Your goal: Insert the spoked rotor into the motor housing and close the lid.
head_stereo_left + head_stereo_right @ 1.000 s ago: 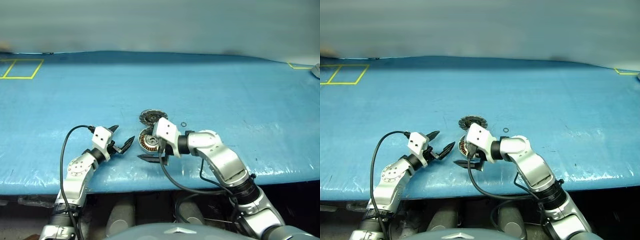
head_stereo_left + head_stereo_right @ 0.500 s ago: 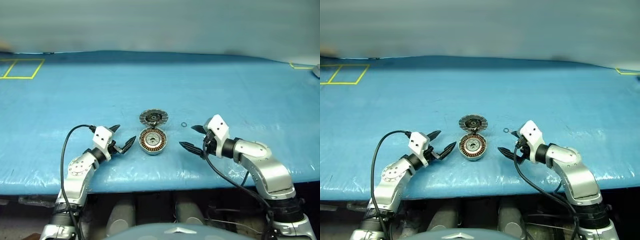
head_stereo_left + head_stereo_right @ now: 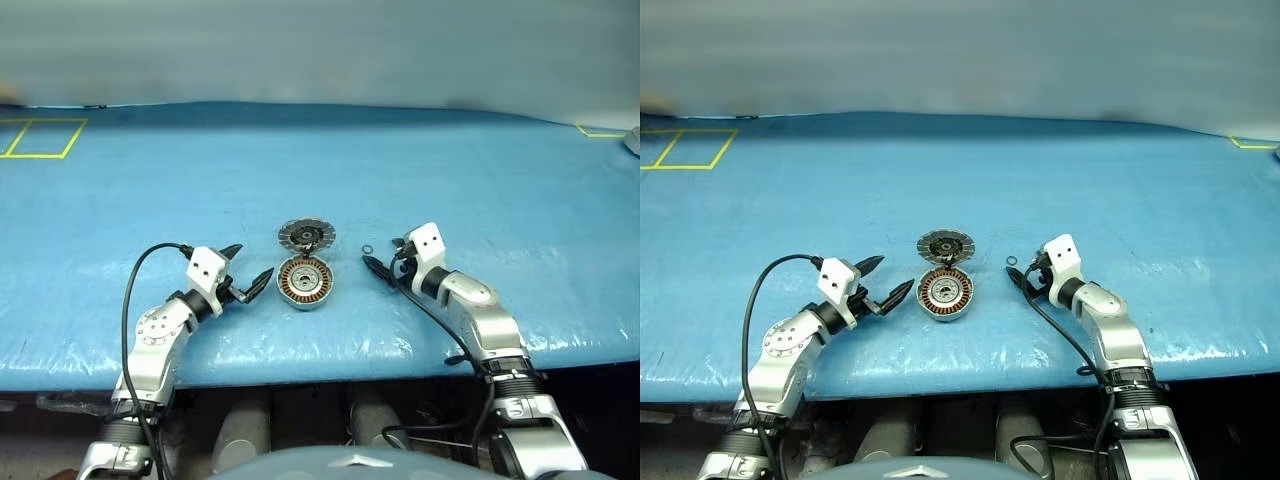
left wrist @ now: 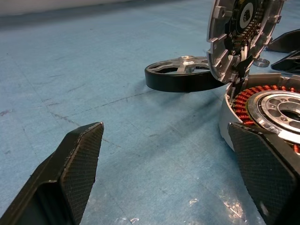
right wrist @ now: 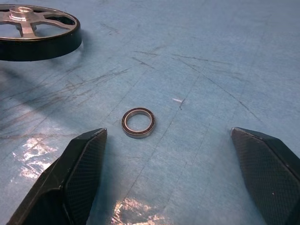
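The motor housing [image 3: 304, 281] lies on the blue table with its copper windings [image 4: 243, 101] showing. The lid [image 4: 243, 33] stands up, open, from the housing's far edge. Just beyond it the spoked rotor [image 4: 180, 77], dark-rimmed with silver spokes, lies flat on the table [image 5: 37, 30]. My left gripper [image 3: 252, 262] is open just left of the housing, pointing at it, with nothing between its fingers. To the right of the housing my right gripper [image 3: 383, 257] is open and empty too, aimed at the table near a small ring.
A tiny metal ring [image 5: 138, 123] lies on the table between the right gripper's fingers' line and the rotor, also seen at the ring [image 3: 367, 249]. Yellow tape squares [image 3: 40, 137] mark the far left. The table's front edge [image 3: 320, 365] runs close below both grippers.
My right gripper has drawn back from over the housing, swinging right and down to the table beside the ring. The housing is now uncovered. The left gripper has stayed put.
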